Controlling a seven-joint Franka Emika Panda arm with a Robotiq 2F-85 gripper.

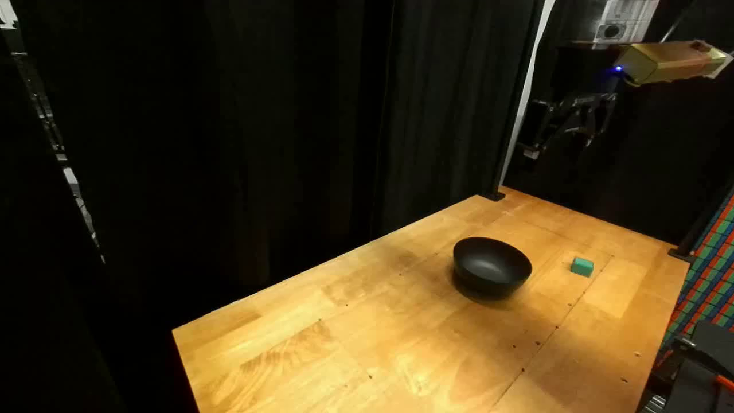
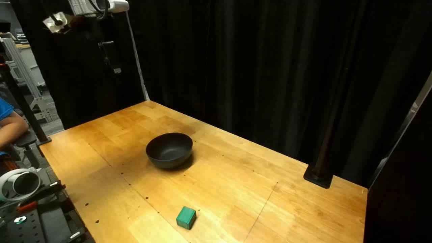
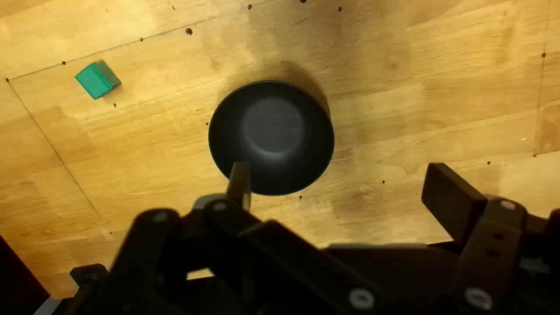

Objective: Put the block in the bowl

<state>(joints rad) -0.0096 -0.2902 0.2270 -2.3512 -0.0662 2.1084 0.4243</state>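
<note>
The green block (image 1: 582,266) lies on the wooden table apart from the bowl; it also shows in an exterior view (image 2: 186,217) and in the wrist view (image 3: 96,80) at the upper left. The round black bowl (image 1: 492,267) stands upright on the table, and nothing shows inside it in the wrist view (image 3: 273,131). It shows in an exterior view (image 2: 169,150) too. My gripper (image 3: 339,177) is open, its two fingers wide apart with nothing between them. In an exterior view my gripper (image 1: 561,147) hangs high above the table, away from block and bowl.
The wooden table (image 2: 229,175) has black curtains around it. A dark post with a foot plate (image 2: 318,176) stands at an edge, and another post foot (image 1: 681,254) shows at a corner. A person's arm (image 2: 12,130) is beside the table.
</note>
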